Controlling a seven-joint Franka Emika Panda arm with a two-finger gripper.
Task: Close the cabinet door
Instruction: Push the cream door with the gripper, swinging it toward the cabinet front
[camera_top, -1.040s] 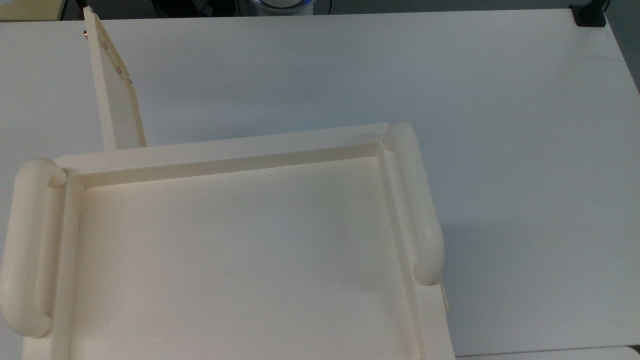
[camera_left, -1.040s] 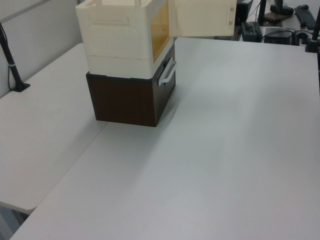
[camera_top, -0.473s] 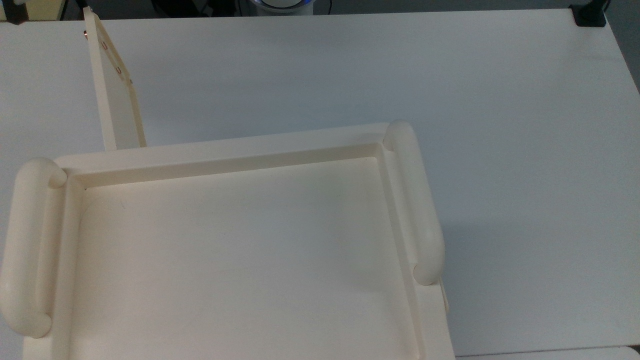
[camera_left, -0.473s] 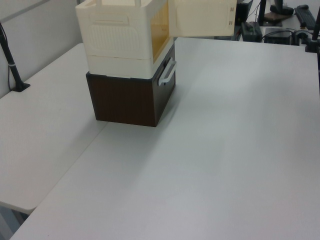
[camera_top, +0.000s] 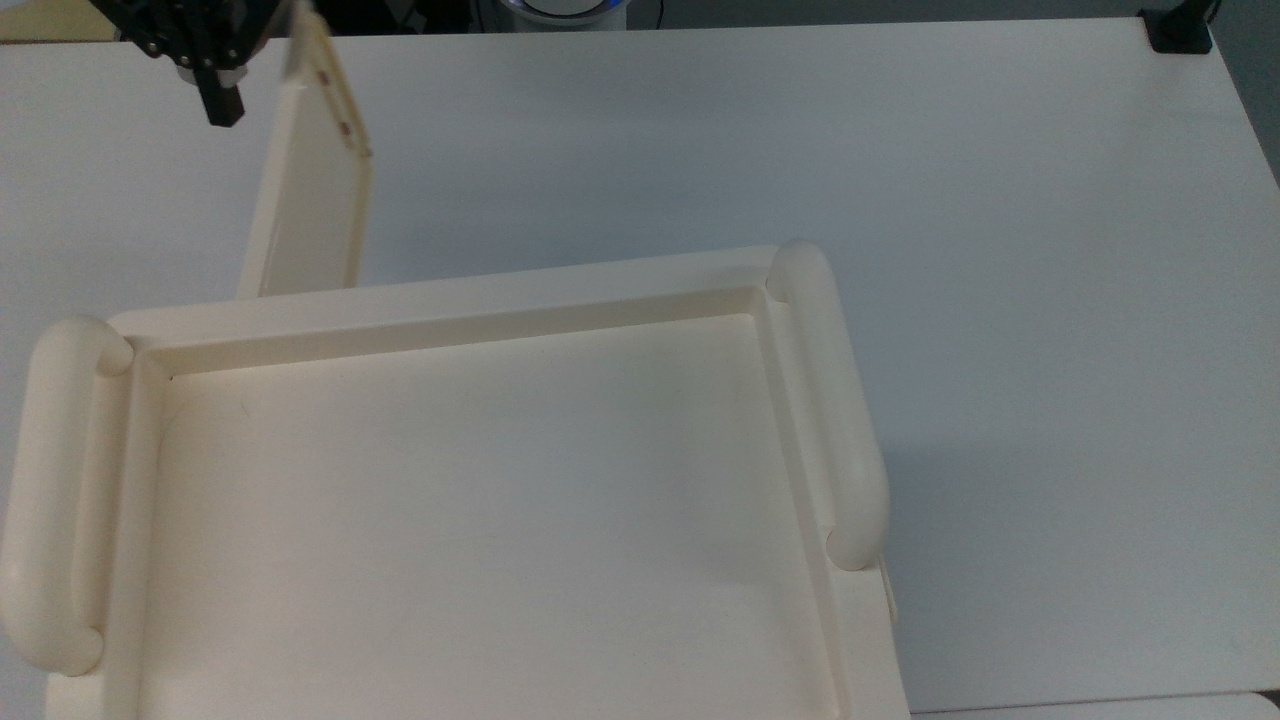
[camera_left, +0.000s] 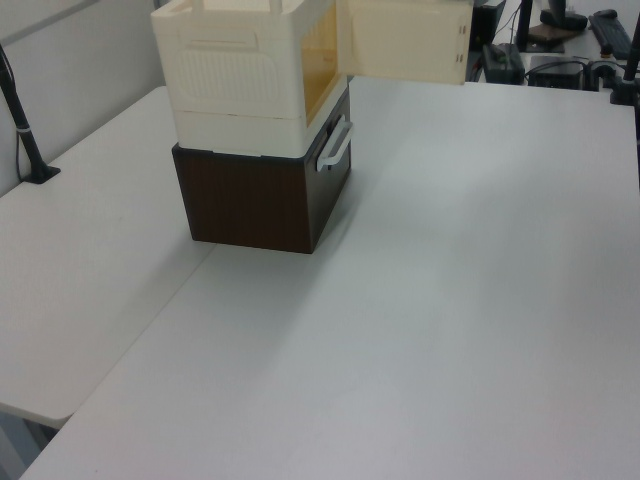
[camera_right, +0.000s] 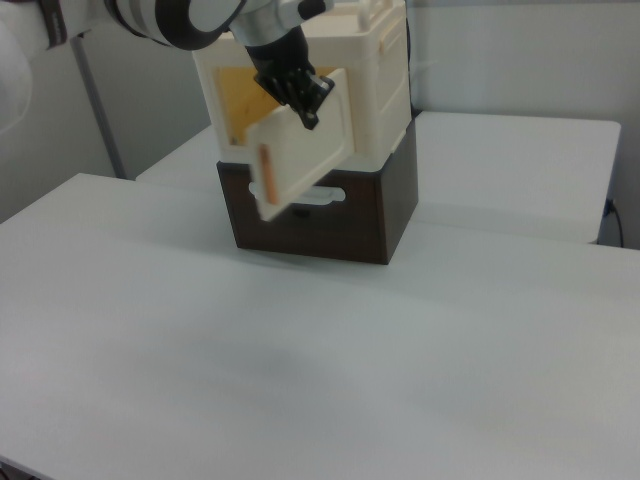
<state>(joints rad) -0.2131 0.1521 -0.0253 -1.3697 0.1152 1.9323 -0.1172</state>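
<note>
Since half a second ago the cabinet door (camera_top: 312, 170) has swung toward the top view's right, its far edge now nearer the frame's upper middle-left, and the claw (camera_top: 222, 105) has come into the upper left corner of the top view, just beside the door's far end.

Nearest in the top view, filling the lower left, is the cabinet (camera_top: 470, 500), showing its recessed tray-like top and its two thick rounded handles (camera_top: 830, 400) at the sides. Beyond its far rim the door sticks out across the white worktop (camera_top: 800, 140), standing on edge, with small copper spots along its free end.

In the right view the cabinet (camera_right: 375, 80) rests on a dark brown box (camera_right: 370, 215) in the upper middle of the frame; the door (camera_right: 300, 160) hangs open in front of the yellowish opening, and the black claw (camera_right: 308, 105) sits against the door's upper part. Whether its fingers are spread or pressed together I cannot tell.

In the left view the door (camera_left: 405, 40) juts out from the cabinet (camera_left: 240, 70) at the top of the frame.
</note>
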